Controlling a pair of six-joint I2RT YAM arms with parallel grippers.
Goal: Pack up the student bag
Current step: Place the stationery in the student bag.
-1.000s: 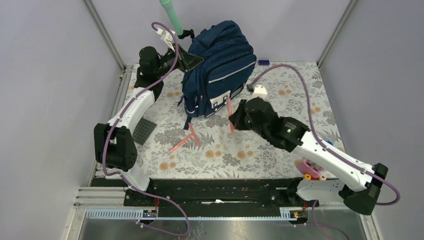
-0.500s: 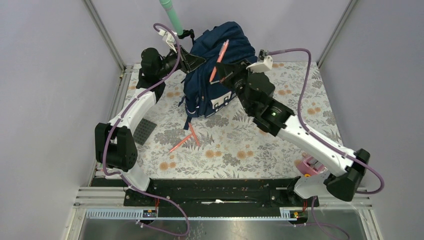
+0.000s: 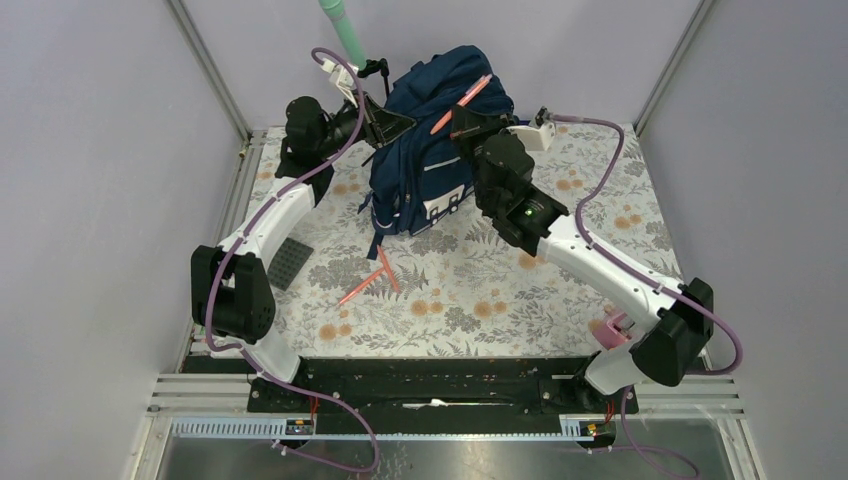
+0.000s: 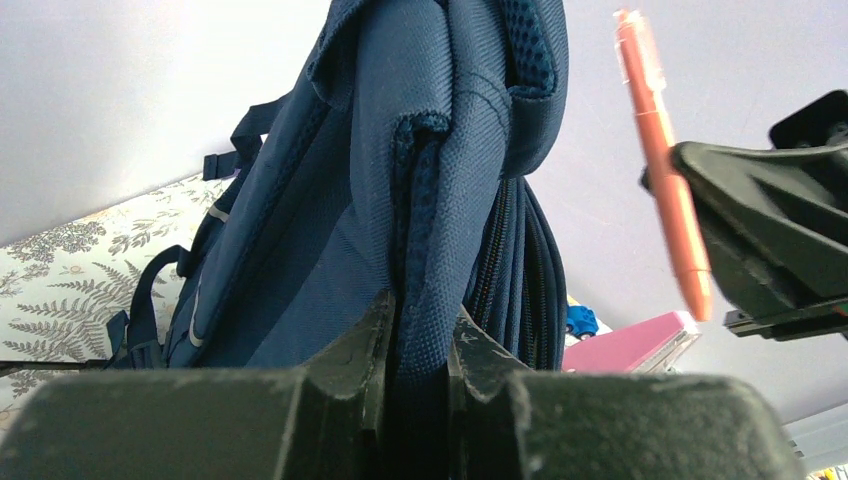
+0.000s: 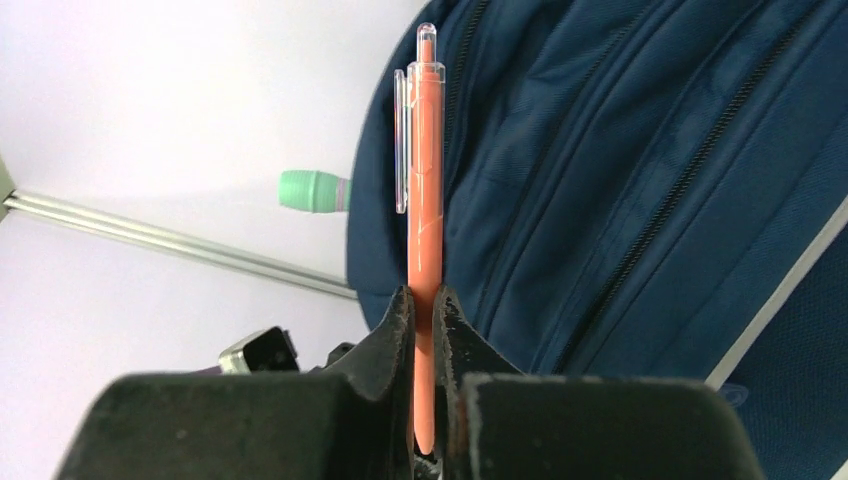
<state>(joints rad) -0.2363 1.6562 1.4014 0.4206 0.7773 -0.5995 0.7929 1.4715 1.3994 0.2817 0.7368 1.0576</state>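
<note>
The student bag [image 3: 435, 150] stands upright at the far edge of the table [image 3: 560, 270]. Your left gripper [image 4: 420, 335] is closed tight on a fold of its upper edge. If this fold slips, I think the bag will fall over. I cannot see any open mouth, so the orange pen [image 5: 425, 180], pinched firmly in your right gripper [image 5: 423, 310] near the bag's top, could hit closed fabric and slide out. The bag is navy woven cloth with pale strips, and the zippers I can see look shut.

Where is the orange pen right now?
In the top view, the orange pen is clamped in the right gripper, up by the top of the student bag, right of centre.
</note>
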